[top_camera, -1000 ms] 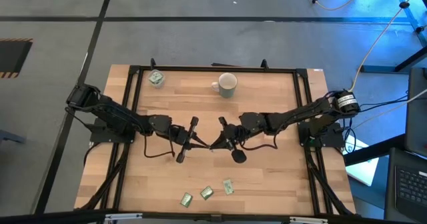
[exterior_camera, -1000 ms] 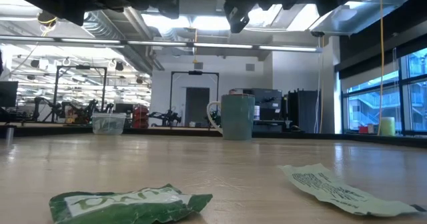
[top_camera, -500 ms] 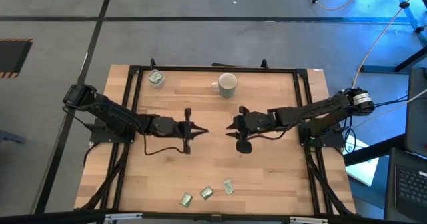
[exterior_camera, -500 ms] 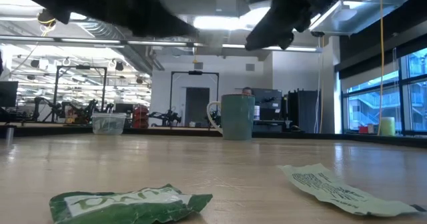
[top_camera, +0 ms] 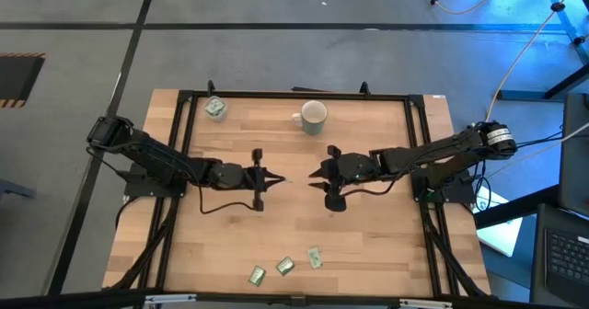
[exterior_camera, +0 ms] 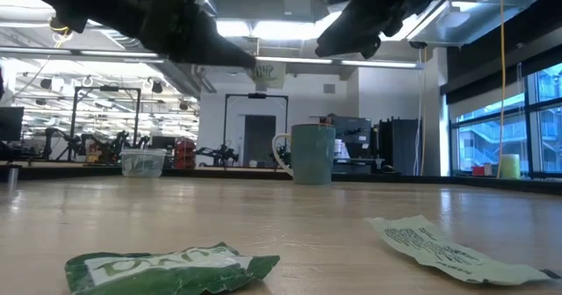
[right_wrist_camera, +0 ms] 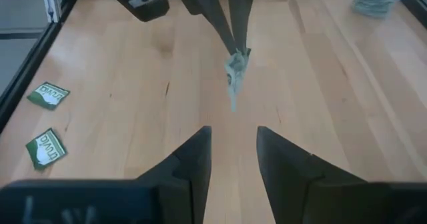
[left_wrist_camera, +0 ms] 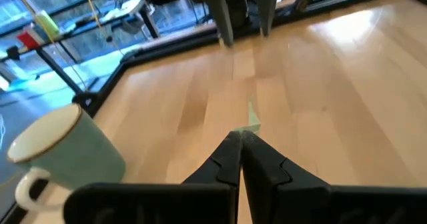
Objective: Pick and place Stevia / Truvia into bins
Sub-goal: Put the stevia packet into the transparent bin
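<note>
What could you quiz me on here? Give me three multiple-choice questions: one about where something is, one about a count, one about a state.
1. Where is the mug?
A. near the table's far edge
B. among the sachets at the near edge
C. in a gripper

2. How many sachets lie loose at the near edge?
A. one
B. three
C. six

3. What is the left gripper doing?
A. open, empty
B. resting on the table
C. shut on a sachet

Answers:
1 A: the high view shows it by the far rail.
2 B: three lie together there.
3 C: the right wrist view shows the sachet hanging from its closed tips, opposite the open right gripper.
</note>
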`<state>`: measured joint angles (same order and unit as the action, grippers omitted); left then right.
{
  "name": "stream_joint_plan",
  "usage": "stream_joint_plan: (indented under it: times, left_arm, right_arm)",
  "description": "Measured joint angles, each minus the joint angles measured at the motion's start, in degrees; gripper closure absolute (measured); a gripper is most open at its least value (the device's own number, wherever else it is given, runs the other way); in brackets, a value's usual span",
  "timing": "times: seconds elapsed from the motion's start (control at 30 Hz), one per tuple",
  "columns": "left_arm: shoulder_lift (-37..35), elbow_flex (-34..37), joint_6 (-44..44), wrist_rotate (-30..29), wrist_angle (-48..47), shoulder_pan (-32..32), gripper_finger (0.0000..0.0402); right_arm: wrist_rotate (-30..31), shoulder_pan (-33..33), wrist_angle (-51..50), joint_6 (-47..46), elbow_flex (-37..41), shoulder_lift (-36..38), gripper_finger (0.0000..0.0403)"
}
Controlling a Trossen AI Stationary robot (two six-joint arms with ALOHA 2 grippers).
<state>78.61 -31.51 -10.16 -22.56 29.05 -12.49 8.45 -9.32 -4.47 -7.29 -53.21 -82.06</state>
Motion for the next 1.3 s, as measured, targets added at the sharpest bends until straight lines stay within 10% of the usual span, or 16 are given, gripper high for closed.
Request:
stream_joint_plan:
  times: [0.3, 0.6, 0.9, 1.3]
  left_arm:
    - [0.0, 0.0, 4.3, -1.7, -2.7, 0.1, 0.0391]
    - [-1.8, -5.7, 13.9, -27.3, -28.6, 4.5, 0.0398]
    - [-1.9, -14.7, 33.9, -35.0, -69.2, 20.1, 0.0398]
    - [0.9, -14.8, 29.9, -34.5, -73.8, 41.8, 0.0398]
  right_arm:
    - [0.0, 0.0, 0.0, 0.0, 0.0, 0.0, 0.0280]
    - [0.0, 0.0, -0.1, 0.2, 0.0, 0.0, 0.0280]
    - [0.0, 0.0, -0.2, 2.1, 0.0, 0.0, 0.0280]
    - [0.0, 0.1, -0.1, 4.8, 0.1, 0.0, 0.0280]
